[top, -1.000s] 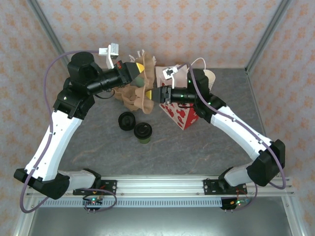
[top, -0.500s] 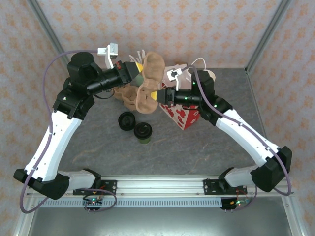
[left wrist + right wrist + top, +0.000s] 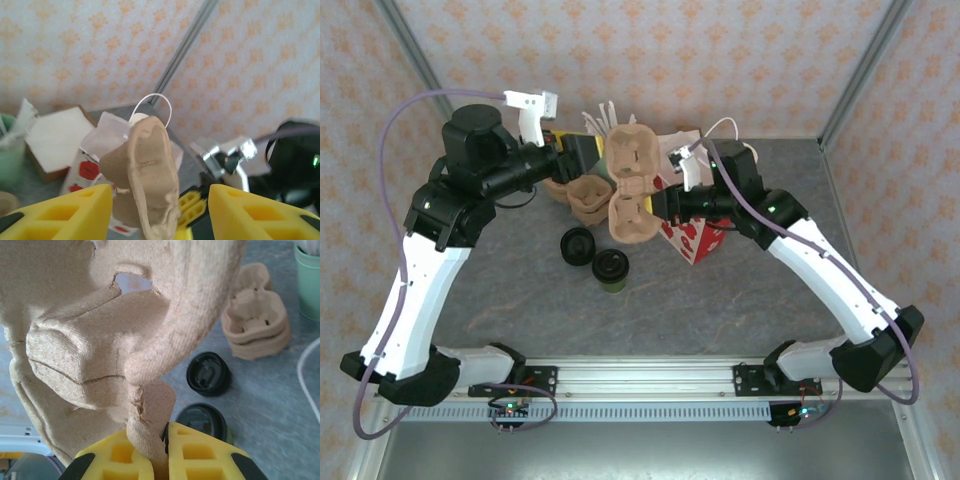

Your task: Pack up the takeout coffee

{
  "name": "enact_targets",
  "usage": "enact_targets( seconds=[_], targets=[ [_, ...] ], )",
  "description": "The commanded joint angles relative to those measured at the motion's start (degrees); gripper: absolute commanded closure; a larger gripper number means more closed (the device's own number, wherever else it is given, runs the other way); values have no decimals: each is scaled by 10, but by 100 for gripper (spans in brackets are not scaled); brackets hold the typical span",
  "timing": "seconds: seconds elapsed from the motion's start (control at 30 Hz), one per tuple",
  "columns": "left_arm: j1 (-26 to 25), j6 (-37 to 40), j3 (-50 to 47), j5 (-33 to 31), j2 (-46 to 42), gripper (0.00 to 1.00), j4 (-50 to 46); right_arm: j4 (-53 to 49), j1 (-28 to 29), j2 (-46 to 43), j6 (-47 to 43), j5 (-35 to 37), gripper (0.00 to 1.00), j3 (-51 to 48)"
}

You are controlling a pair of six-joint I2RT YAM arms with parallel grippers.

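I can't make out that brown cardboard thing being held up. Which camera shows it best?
Top external: the cardboard carrier shows both cup wells, facing the camera. Left wrist sees it edge-on; right wrist gets a close-up, its tab pinched in the right end effector.

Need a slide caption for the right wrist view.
Right hand pinches the pulp cup carrier by its edge; lidded takeout coffee stands on the table beyond.

No text, label or number can be read.
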Motion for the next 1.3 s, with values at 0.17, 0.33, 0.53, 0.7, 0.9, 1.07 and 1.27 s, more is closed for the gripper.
enact_targets(
  seconds=[0.17,0.33,0.53,0.7,0.9,1.07,1.27],
  targets=[
    [-150,315,94,-129,78,46,-193,-184,9,33,-56,51,90,92],
    [-194,400,112,-163,122,44,-233,-238,13,45,-66,66,90,120],
    [-198,458,178,-149,180,41,-329,-260,14,46,-73,69,90,131],
    [-204,478,167,-173,191,38,-324,-272,13,51,-80,69,90,138],
    [-211,483,166,-190,208,38,-318,-275,13,53,-82,65,90,141],
    [-221,491,160,-202,215,40,-306,-274,13,55,-80,61,89,142],
    [-222,495,139,-207,218,44,-289,-273,13,52,-78,58,90,140]
  ],
)
